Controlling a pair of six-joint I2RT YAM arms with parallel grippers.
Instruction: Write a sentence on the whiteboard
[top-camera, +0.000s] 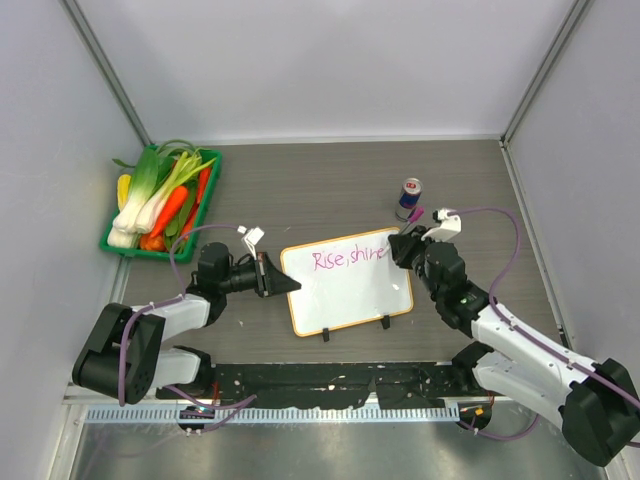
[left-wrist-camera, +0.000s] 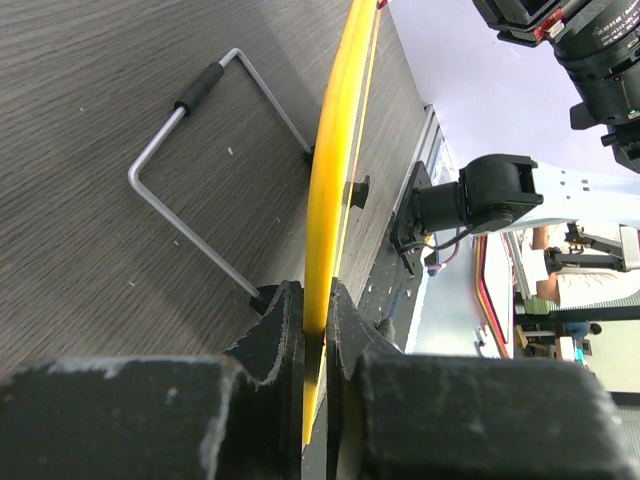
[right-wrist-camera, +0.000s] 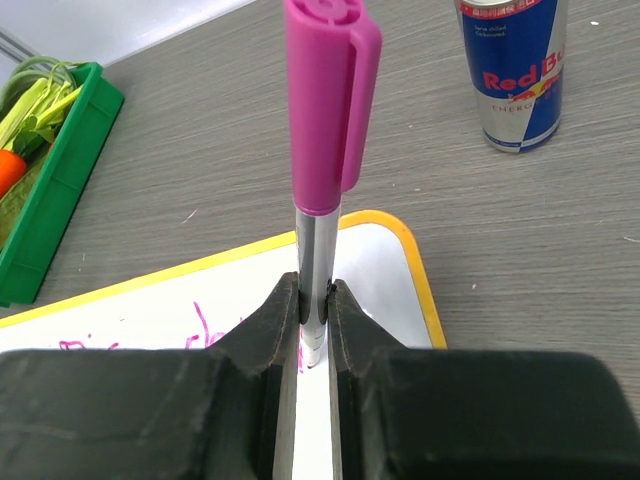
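Note:
The whiteboard (top-camera: 350, 290), white with an orange-yellow frame, stands mid-table. The sentence (top-camera: 348, 257), in pink, reads roughly "Rise, shine" along its far edge. My left gripper (top-camera: 285, 283) is shut on the board's left edge. In the left wrist view that frame (left-wrist-camera: 335, 170) runs edge-on into the gripper (left-wrist-camera: 318, 305). My right gripper (top-camera: 405, 246) is shut on a marker (right-wrist-camera: 322, 150) with a silver barrel and a pink cap on its upper end. The gripper (right-wrist-camera: 315, 300) holds it over the board's far right corner (right-wrist-camera: 385, 265). The tip sits at the surface beside pink strokes (right-wrist-camera: 200, 322).
A green basket of vegetables (top-camera: 160, 205) stands at the far left. A Red Bull can (top-camera: 410, 197) stands just beyond the right gripper and shows large in the right wrist view (right-wrist-camera: 515, 70). A bent wire stand (left-wrist-camera: 190, 170) props up the board from behind. Two black clip feet (top-camera: 326, 334) line its near edge.

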